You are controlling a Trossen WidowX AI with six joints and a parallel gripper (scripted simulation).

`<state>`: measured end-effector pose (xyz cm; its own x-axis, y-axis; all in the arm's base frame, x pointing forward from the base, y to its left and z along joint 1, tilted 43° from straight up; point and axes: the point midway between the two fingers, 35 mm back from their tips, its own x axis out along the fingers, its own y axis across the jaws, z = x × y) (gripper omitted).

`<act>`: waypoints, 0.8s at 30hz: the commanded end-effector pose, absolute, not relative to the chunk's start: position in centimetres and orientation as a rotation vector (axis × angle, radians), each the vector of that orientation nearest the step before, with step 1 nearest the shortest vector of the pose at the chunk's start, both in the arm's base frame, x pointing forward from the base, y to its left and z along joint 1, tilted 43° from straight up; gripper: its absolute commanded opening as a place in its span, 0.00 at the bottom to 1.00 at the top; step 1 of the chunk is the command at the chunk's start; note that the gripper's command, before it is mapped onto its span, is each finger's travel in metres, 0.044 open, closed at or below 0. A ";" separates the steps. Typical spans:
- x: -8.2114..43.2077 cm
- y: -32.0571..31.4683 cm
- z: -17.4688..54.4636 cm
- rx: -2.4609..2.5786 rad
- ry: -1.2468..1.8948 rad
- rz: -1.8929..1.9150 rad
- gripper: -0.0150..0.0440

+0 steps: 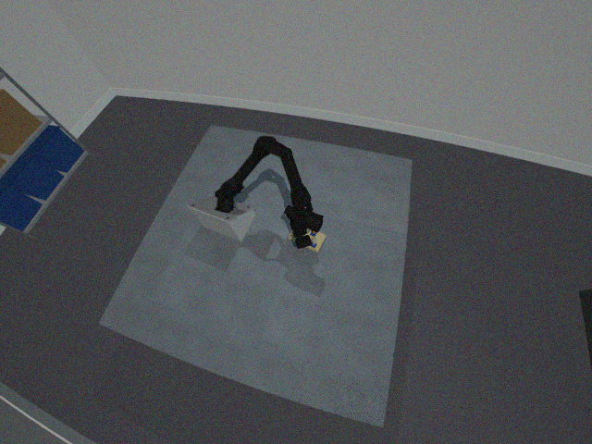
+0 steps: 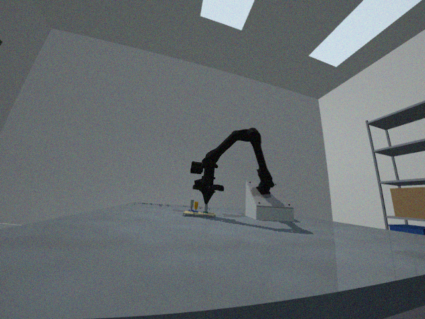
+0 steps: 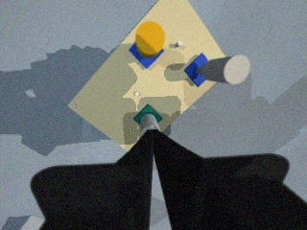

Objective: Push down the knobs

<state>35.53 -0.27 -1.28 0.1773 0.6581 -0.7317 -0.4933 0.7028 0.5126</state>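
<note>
The pale yellow circuit board (image 1: 322,238) (image 2: 188,214) (image 3: 91,103) lies near the arm. An orange knob (image 2: 196,205) (image 3: 150,38) stands over a blue potentiometer (image 3: 146,62). A tall grey knob (image 2: 192,204) (image 3: 237,69) stands over another blue potentiometer (image 3: 193,70). A grey post (image 2: 206,208) (image 3: 149,122) rises from the teal potentiometer (image 3: 144,114); whether it is a knob or a shaft I cannot tell. My gripper (image 2: 206,203) (image 3: 152,134) is shut with nothing visible between its fingers. Its tips are right at the post's top and hide it, seemingly touching. The gap under each knob is not clear.
Small pale pins (image 3: 179,43) stand on the board between the potentiometers. The arm's white wedge-shaped base (image 1: 223,226) (image 2: 274,212) is beside the board. A shelf rack (image 2: 377,165) stands beyond the table. The arm's shadow falls across the board.
</note>
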 end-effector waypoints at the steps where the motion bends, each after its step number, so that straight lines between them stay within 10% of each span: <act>1: 35.7 0.1 -1.4 0.157 1.130 0.837 0.25; 17: 35.2 -1.5 0.4 0.156 1.131 0.836 0.25; 24: 35.0 -1.2 -0.1 0.168 1.137 0.837 0.57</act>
<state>35.07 -1.18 -0.02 0.1604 0.6628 -0.7314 -0.5034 0.6923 0.5170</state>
